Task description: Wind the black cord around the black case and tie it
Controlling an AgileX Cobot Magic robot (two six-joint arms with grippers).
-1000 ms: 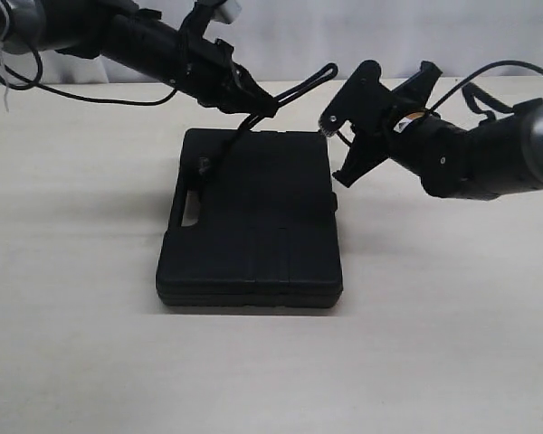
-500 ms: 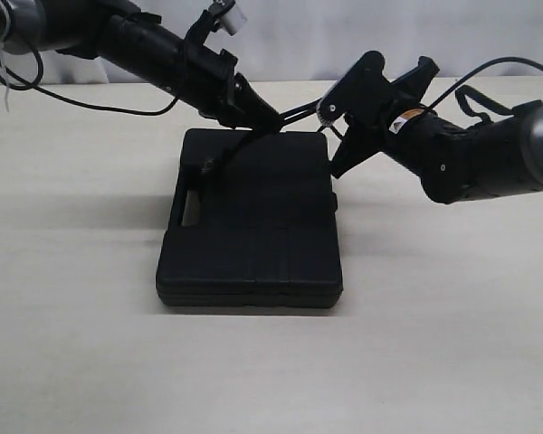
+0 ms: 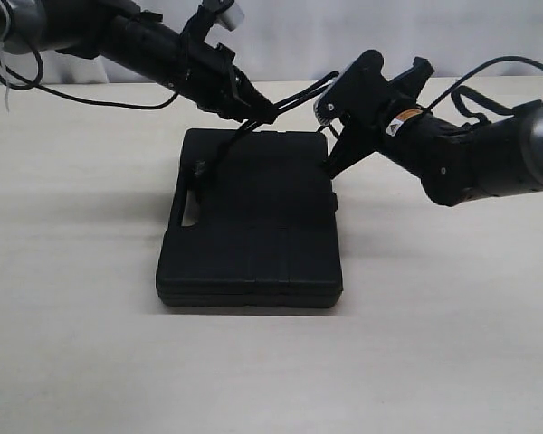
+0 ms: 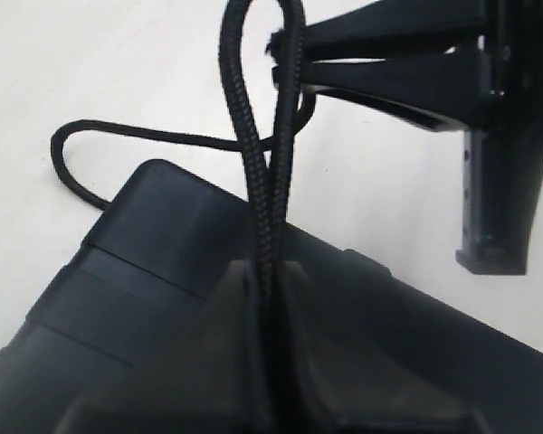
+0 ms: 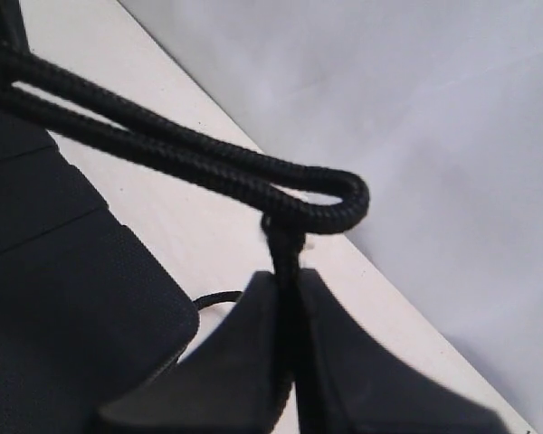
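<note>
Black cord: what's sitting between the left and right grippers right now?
Only the black cord: a doubled loop runs from the shut left gripper to the strand pinched in the right gripper. Both wrist views show it.

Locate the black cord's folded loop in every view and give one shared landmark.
Exterior: cord loop between left pincer and right pincer, above black case.
Left wrist: upper centre.
Right wrist: across the centre.
Landmark: the black case, seen in all three.
</note>
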